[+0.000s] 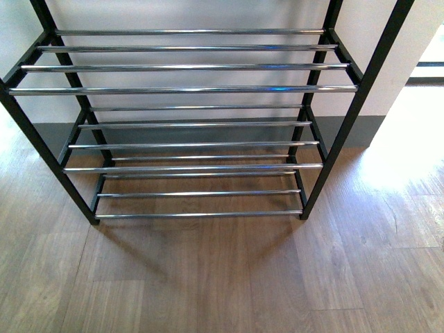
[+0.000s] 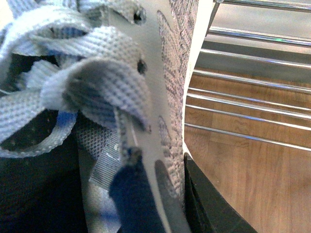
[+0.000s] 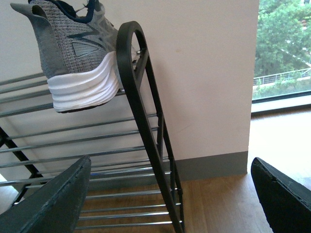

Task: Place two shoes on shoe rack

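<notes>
— So, where does the tall black metal shoe rack with thin chrome rod shelves (image 1: 182, 90) stand?

— From the front it fills the view from 9 o'clock over 12 to 3 o'clock, backed by a white wall (image 1: 187, 14) with a grey skirting. Three tiers show there. Brown wood-plank floor (image 1: 208, 284) lies at 6 o'clock, with a bright patch of light near 3 o'clock.

— And the shoe?

— One grey knit sneaker with a white sole and dark navy collar (image 3: 68, 43) shows in the right wrist view. Its heel is toward the camera, up at a high tier, just beside the rounded top of the rack's side frame. Whether its sole touches the rods I cannot tell.

— Who has it?

— Neither gripper. The left one holds another shoe. Its camera is filled with that shoe's pale laces and knit side, and a dark finger (image 2: 209, 204) lies flat against that side. The jaws are closed on the shoe, and rack rods run just beyond it.

— The right gripper (image 3: 171, 162)?

— Jaws spread wide with nothing between them. It looks at the rack's end frame from low down, apart from the sneaker.
</notes>
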